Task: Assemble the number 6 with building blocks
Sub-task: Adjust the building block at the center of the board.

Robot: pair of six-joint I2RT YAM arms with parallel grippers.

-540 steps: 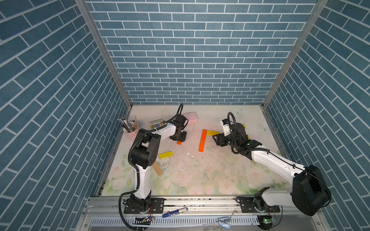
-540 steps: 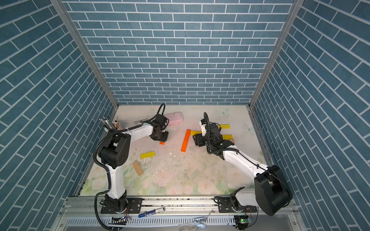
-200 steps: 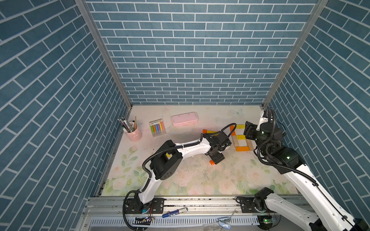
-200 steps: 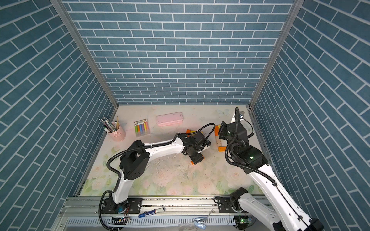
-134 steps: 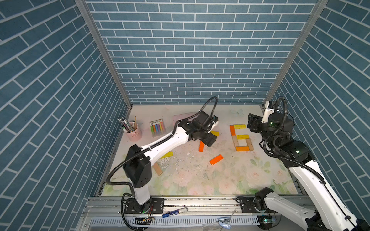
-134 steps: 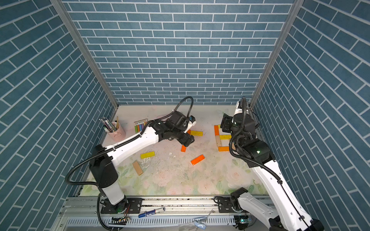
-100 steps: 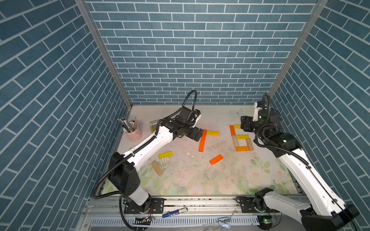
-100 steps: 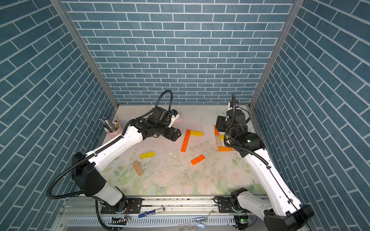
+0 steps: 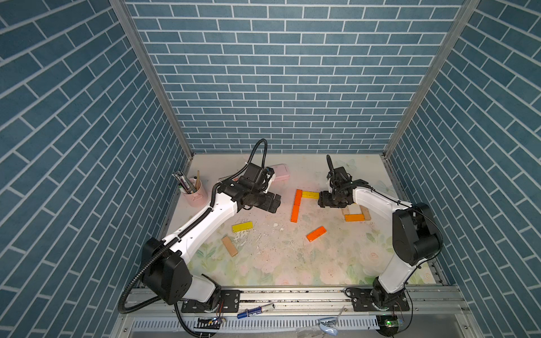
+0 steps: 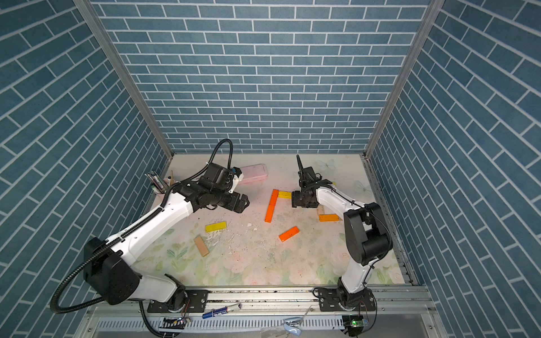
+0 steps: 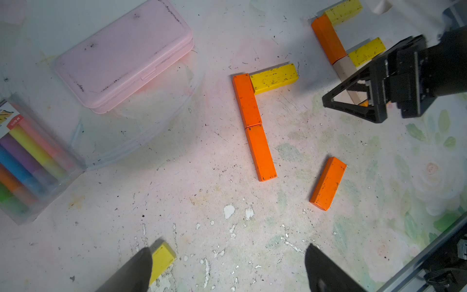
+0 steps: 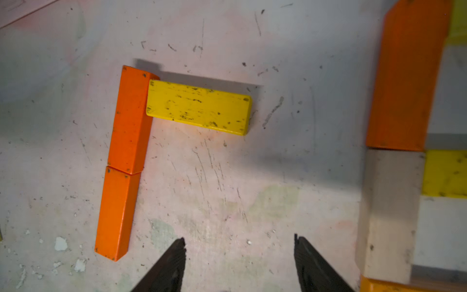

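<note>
6 partly laid; both end effectors empty.
Mid-counter: two-block orange column (image 9: 296, 204) with a yellow bar (image 9: 310, 194) touching its top, so spine and cap only, loop judged missing. Loose orange block (image 9: 316, 233), yellow block (image 9: 242, 226) and tan block (image 9: 229, 246) lie toward the front edge. Another block figure (image 9: 354, 217) sits near the right edge, partly hidden. Left end effector (image 9: 274, 202) is spread wide. Right end effector (image 12: 240, 241) is partly open near the yellow bar. Neither grips anything.

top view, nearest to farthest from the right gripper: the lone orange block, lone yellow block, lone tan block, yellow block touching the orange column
From the right gripper:
1. yellow block touching the orange column, just beside it.
2. lone orange block, toward the front.
3. lone yellow block, far across, left side.
4. lone tan block, farthest, front left.
</note>
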